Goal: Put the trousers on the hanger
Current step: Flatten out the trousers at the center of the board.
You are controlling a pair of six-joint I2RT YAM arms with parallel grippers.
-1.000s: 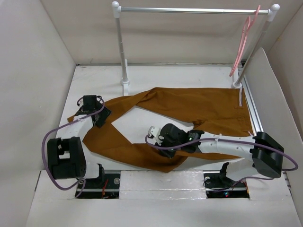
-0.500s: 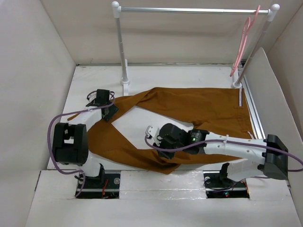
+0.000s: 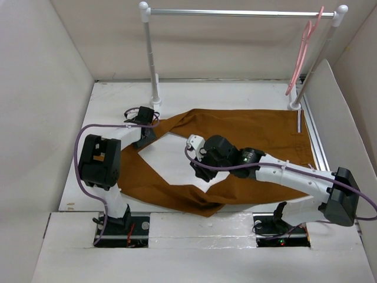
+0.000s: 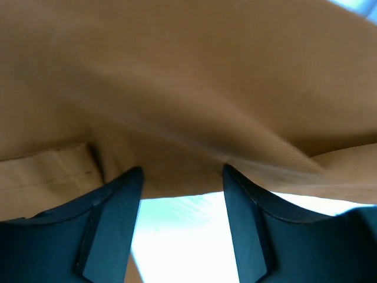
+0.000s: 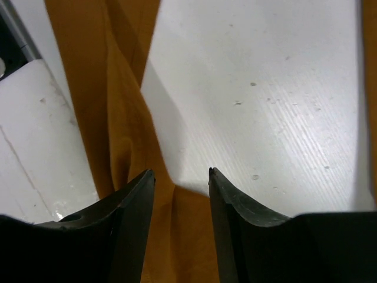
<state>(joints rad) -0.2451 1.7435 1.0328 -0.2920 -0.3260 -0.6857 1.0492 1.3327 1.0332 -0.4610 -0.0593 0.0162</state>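
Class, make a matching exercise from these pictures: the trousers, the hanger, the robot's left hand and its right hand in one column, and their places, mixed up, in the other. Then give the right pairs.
Column one
1. trousers
2. hanger
3. left hand
4. right hand

Column two
a. hooked on the right end of the rail
b. mid-table, at the inner edge of the near trouser leg
c. spread flat on the table
d. at the far trouser leg, close to the rail's left post

Pairs: 1-c, 2-a, 3-d, 4-b
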